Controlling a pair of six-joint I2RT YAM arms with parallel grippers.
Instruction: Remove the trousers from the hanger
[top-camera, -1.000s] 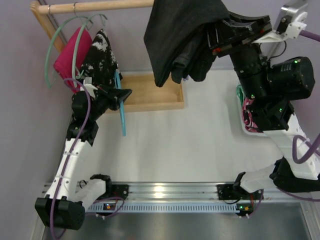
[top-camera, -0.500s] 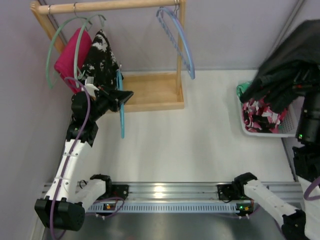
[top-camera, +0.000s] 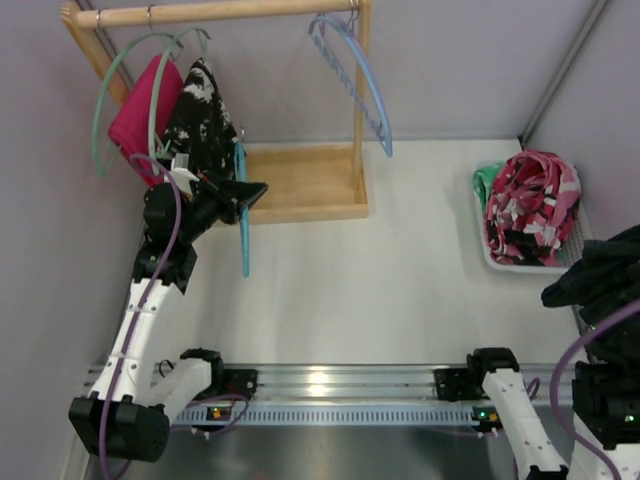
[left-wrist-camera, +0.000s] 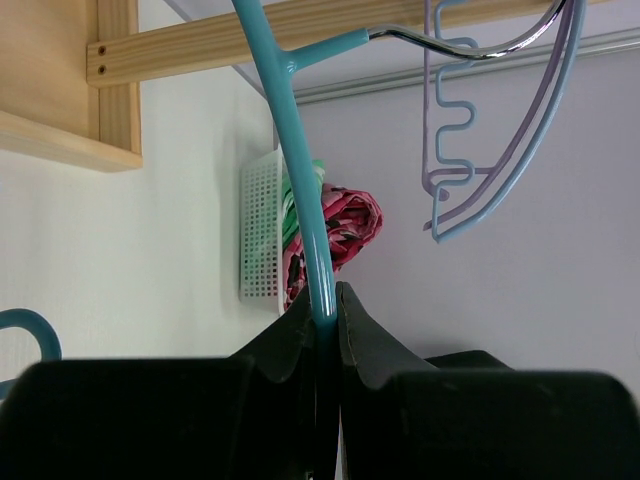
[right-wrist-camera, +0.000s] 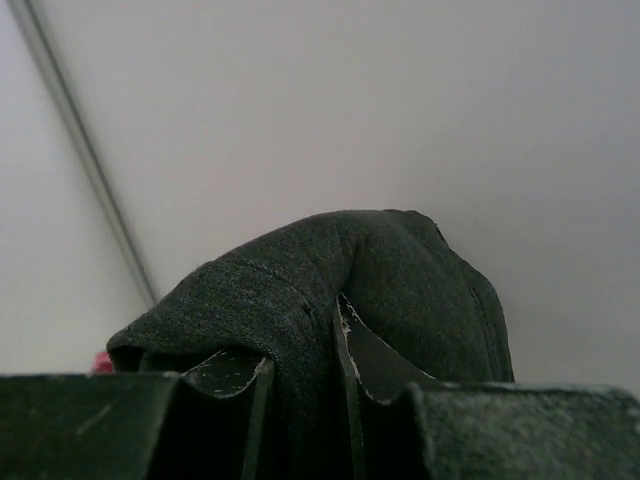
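1. The left gripper is clamped on the hanger. Its 2 fingers are pressed against either side of the thin teal bar.
2. In the top view the hanger slants down from that grip in front of the wooden base of the clothes rack. No fabric is on it.
3. In the left wrist view the hanger's metal hook curves away at the top of the bar.
4. The trousers are at the far right edge of the top view, well apart from the hanger. They are a bunched black mass draped over the end of the right arm.
5. The right gripper is closed on a fold of the trousers, with dark cloth filling the gap between its 2 fingers and humping up above them.
6. A white basket sits on the table just beside the trousers, holding red-patterned clothes.
7. On the wooden rail hang 2 mint-green hangers, carrying a magenta garment and a black-and-white garment.
8. Pale lilac-blue hangers hang bare at the rail's right end.
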